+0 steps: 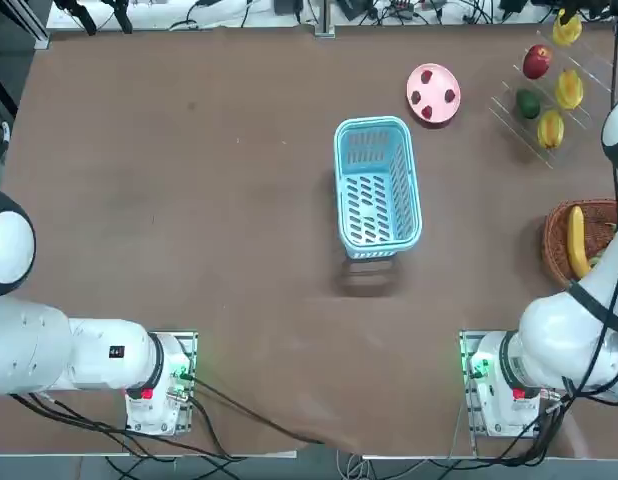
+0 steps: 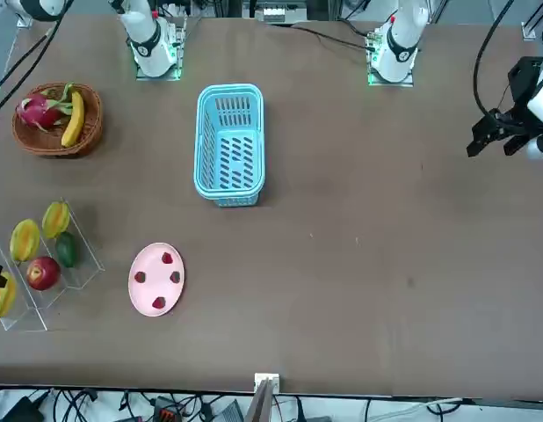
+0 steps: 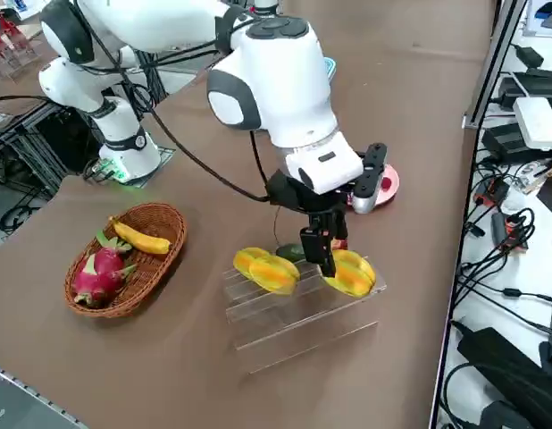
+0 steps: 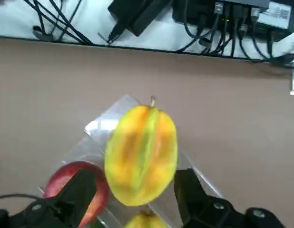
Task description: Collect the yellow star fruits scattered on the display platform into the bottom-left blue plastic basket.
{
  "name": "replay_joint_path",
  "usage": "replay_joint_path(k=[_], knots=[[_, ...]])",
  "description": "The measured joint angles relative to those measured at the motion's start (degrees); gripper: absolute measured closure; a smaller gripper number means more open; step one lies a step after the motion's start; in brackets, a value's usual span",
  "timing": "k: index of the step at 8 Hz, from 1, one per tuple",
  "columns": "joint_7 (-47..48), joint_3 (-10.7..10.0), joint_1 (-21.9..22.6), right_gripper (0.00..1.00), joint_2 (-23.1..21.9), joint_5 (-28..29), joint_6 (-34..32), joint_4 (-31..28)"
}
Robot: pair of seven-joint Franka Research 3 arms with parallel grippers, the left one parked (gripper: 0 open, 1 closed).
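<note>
Spread fingers of the right tool (image 4: 137, 185); nothing pinched between them. Far star fruit (image 4: 140, 156) sits just ahead of the fingers, on the clear rack (image 4: 102, 121), stem upward in the wrist view. Step in hand, judged: lining up for the first pick.

Risk 1: red apple (image 4: 66, 178) lies close beside the fruit; one finger overlaps it in view. Descending off-centre could land on the apple or roll it off its tier.
Risk 2: ridged, rounded skin may offer little flat contact; a shallow or skewed pinch could let the fruit twist out.
Risk 3: a fingertip catching a clear edge, hard to see, might drag the rack.

Middle star fruit (image 1: 569, 89) and near star fruit (image 1: 550, 129) also on the rack; green fruit (image 1: 528, 103) adjacent, liable to be nudged.

Outward: pink plate (image 1: 433, 94), then blue basket (image 1: 372, 122) on the bench (image 1: 239, 300). A low carry could clip plate or basket rim.
</note>
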Motion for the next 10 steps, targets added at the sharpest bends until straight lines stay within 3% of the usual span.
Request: replay_joint_path(k=[10], knots=[[0.0,0.6,-1.6,0.00,3.0,5.0,0.8,2.6]])
